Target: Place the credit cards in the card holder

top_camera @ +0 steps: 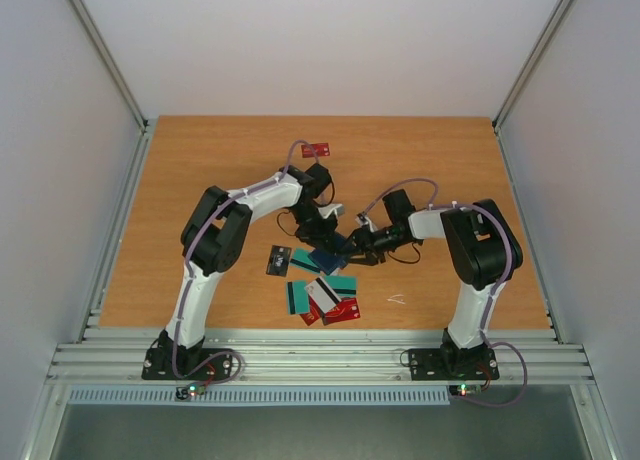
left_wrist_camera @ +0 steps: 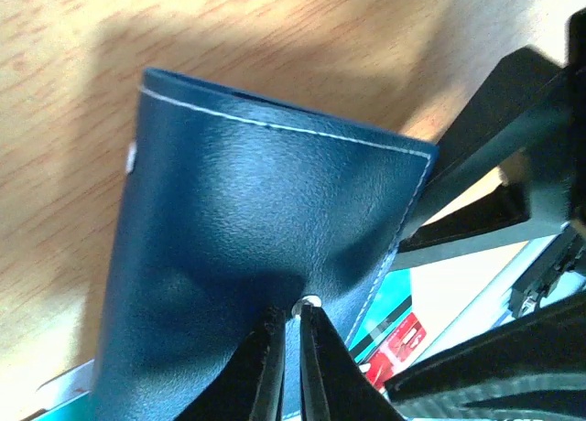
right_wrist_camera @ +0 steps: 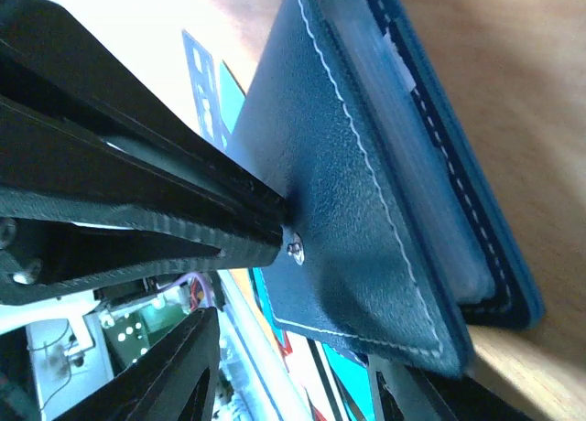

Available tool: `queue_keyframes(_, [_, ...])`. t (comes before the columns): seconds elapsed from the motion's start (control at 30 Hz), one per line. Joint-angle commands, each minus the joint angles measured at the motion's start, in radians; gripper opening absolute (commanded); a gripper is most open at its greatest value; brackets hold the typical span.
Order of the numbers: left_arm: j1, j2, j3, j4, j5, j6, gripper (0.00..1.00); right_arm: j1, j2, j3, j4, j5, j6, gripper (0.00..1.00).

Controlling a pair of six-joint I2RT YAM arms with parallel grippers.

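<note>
The left arm reaches in over the light brown wooden table [top_camera: 200,180] toward its middle. Left of that arm's gripper lies a dark grey plastic card [top_camera: 279,260]. Nearer the front edge is a loose spread of thin rectangular plastic credit cards [top_camera: 322,293] in teal, white and red, some overlapping. A lone red card [top_camera: 316,150] lies far back, well apart from them.

The dark navy blue, grained, white-stitched folding card holder [left_wrist_camera: 256,229] sits at the middle of the table, just beyond that spread and between the two grippers. The left gripper [left_wrist_camera: 293,318] is shut and rests against the holder's outer flap right at the small metal snap [right_wrist_camera: 294,248]. The flap is parted from the layer below, so the lighter grey-blue pocket [right_wrist_camera: 394,101] shows.

To the right, the right gripper [right_wrist_camera: 291,343] has its fingers partly open, with the holder's corner between them. Whether either finger touches it is hard to tell from this angle. A small pale scrap [top_camera: 397,300] lies on the wood near the right arm.
</note>
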Motion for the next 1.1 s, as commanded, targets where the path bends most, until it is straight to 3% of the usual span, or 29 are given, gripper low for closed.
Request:
queue_keyframes(0.0, [0.011, 0.044, 0.008, 0.037, 0.037, 0.005, 0.09, 0.034, 0.032, -0.019, -0.033, -0.065, -0.047, 0.45])
queue_keyframes(0.3, [0.026, 0.067, -0.009, 0.047, 0.064, 0.011, 0.09, 0.096, 0.062, -0.004, -0.022, -0.071, -0.055, 0.45])
queue_keyframes(0.63, [0.038, 0.077, -0.027, 0.081, 0.072, -0.041, 0.09, 0.127, -0.017, -0.04, -0.03, -0.069, -0.043, 0.45])
queue_keyframes(0.97, [0.107, 0.114, -0.066, 0.157, 0.292, -0.186, 0.08, 0.208, -0.037, -0.031, -0.073, -0.036, -0.093, 0.45])
queue_keyframes(1.07, [0.116, 0.117, -0.064, 0.132, 0.295, -0.193, 0.09, 0.217, -0.044, -0.031, -0.08, -0.019, -0.106, 0.46])
